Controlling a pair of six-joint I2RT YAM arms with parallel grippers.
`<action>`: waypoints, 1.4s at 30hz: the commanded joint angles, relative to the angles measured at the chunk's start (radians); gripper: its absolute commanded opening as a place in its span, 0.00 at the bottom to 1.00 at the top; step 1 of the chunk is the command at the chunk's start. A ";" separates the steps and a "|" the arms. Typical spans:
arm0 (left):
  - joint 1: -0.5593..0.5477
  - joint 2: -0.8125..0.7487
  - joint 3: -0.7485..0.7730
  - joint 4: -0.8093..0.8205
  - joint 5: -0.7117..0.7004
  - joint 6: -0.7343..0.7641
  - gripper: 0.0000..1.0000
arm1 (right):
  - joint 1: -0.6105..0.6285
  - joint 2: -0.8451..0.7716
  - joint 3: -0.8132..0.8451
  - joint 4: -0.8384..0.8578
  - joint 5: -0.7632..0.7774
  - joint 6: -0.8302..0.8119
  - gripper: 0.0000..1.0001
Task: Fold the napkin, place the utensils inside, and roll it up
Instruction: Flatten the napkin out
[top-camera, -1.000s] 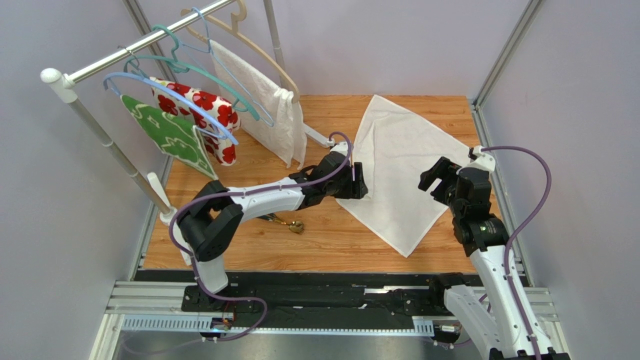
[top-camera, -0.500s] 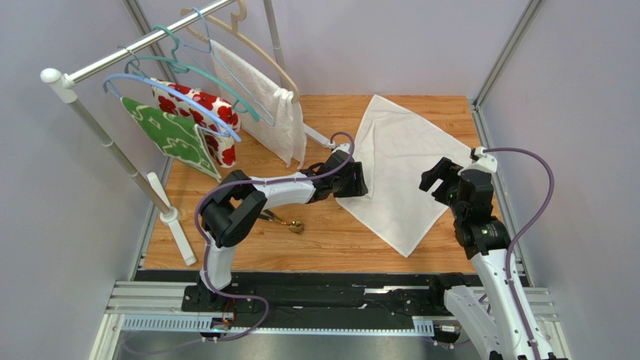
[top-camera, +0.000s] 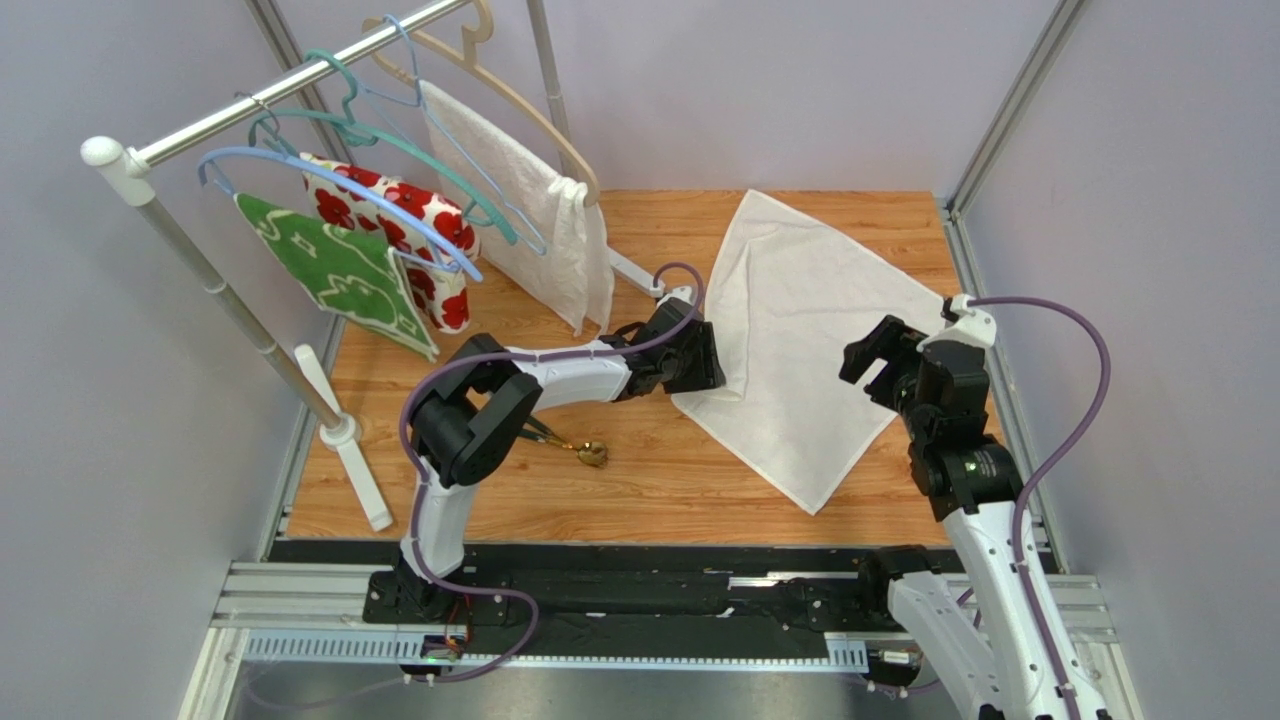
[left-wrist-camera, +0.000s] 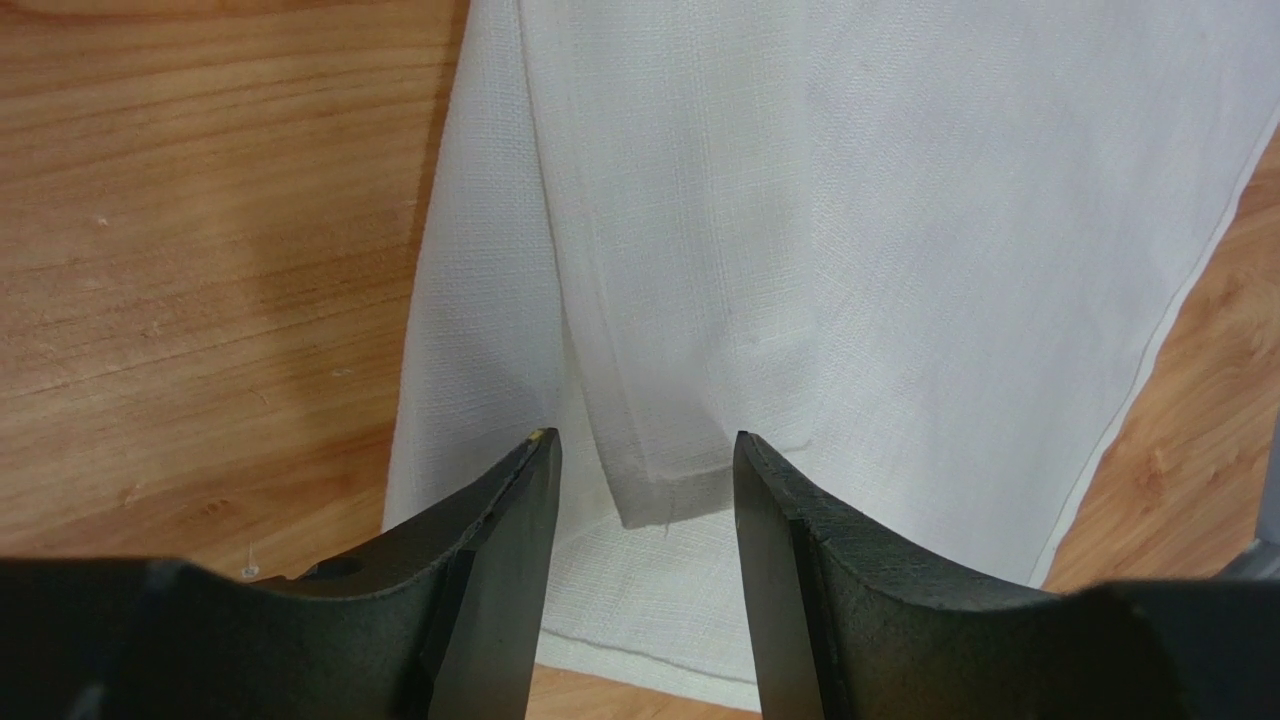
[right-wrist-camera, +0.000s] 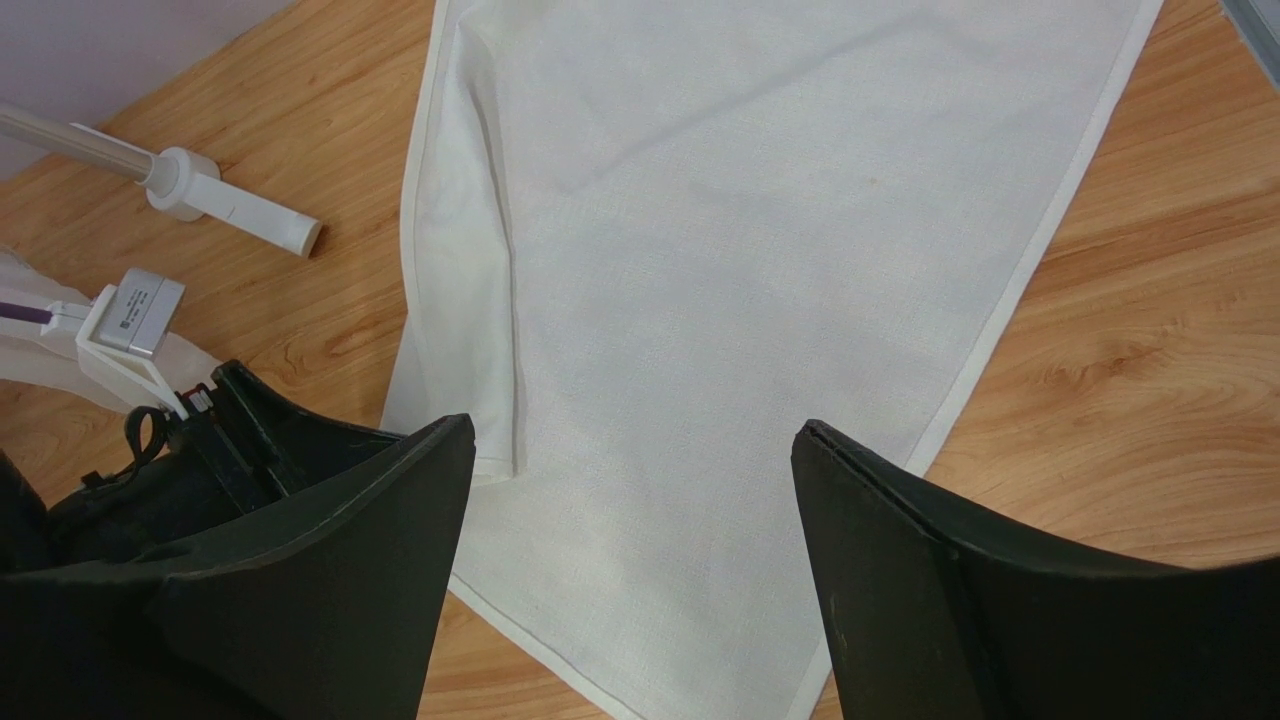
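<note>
Fingers (left-wrist-camera: 504, 548) of the left gripper (left-wrist-camera: 643, 444) stand apart, closing, on both sides of a folded corner of the napkin (left-wrist-camera: 902, 225). Right gripper (right-wrist-camera: 631, 435) hangs above it, spread wide.

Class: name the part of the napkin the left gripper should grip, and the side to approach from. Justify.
Pinch the folded-over corner flap at the left edge of the napkin. Come from the left, low over the table: the flap lies doubled, tip free, while the rest lies flat.
</note>
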 joint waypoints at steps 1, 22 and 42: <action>0.007 0.022 0.035 0.033 0.015 -0.028 0.54 | 0.000 -0.018 -0.005 0.031 0.006 -0.015 0.82; 0.010 0.013 0.047 0.074 0.025 -0.039 0.00 | 0.002 -0.026 -0.010 0.027 0.011 -0.020 0.82; 0.195 -0.128 0.038 -0.234 -0.260 0.369 0.00 | 0.000 0.281 -0.019 0.165 -0.230 0.094 0.80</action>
